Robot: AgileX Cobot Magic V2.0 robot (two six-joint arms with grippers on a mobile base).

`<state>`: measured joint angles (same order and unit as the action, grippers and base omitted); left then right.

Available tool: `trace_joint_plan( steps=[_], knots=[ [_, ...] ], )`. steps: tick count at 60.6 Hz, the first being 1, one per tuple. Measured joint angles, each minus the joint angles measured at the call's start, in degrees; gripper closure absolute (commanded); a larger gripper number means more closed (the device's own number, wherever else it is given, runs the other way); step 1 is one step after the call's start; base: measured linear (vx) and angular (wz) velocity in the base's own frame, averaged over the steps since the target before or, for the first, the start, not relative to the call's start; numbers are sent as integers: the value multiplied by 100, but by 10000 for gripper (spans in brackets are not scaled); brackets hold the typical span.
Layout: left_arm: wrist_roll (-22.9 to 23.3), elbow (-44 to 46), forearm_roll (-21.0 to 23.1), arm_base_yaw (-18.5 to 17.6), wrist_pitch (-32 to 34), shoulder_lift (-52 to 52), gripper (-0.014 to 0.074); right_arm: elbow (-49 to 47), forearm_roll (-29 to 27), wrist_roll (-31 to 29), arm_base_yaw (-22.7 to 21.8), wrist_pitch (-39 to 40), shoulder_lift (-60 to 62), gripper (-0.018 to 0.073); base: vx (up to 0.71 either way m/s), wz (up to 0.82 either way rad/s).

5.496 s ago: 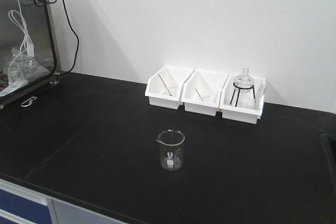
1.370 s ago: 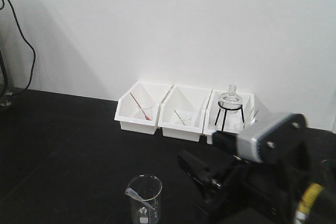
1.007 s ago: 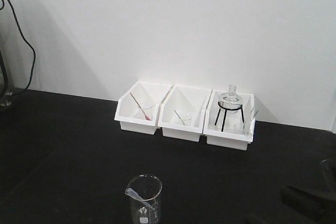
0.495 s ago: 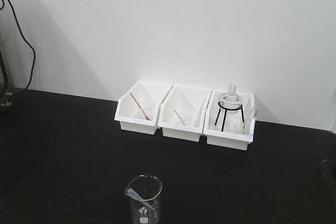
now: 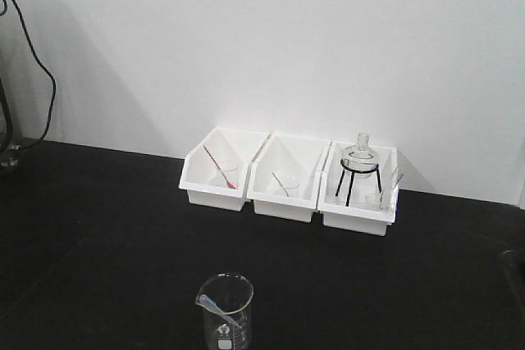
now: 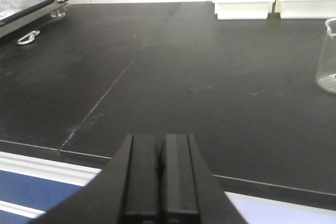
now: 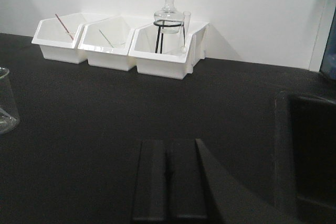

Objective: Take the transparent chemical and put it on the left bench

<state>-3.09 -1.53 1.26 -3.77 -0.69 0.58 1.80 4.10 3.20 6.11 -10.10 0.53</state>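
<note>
Since the view of 1.4 s ago, my right gripper has moved down, while the beaker has kept its place. Left to right: my left gripper (image 6: 161,145) hangs low over the near edge of the left bench (image 5: 98,227), its fingers pressed together on nothing. From it, the clear beaker (image 5: 224,313) stands forward and to the right, caught only at the right border of the left wrist view. The transparent chemical (image 5: 215,308), as I read it, leans inside that beaker. Its long axis is tilted, the upper end at the rim on the left gripper's side and the lower end slanting down toward the right gripper's side. My right gripper (image 7: 168,148) is likewise closed and empty, and sees the beaker forward and to its left, cut by the frame edge. The pipette therefore lies between the two grippers. I judge the right one slightly nearer, though the margin is small. Either jaw pair must first open and come from above, across that tilted stem.
</note>
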Motion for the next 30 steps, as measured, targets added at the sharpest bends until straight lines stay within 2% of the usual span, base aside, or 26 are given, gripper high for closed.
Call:
trace_joint_plan(
  steps=[30],
  knots=[
    [0,0,0,0,0,0,600,0,-45,1,-11,-54,0,567,0,0]
  ],
)
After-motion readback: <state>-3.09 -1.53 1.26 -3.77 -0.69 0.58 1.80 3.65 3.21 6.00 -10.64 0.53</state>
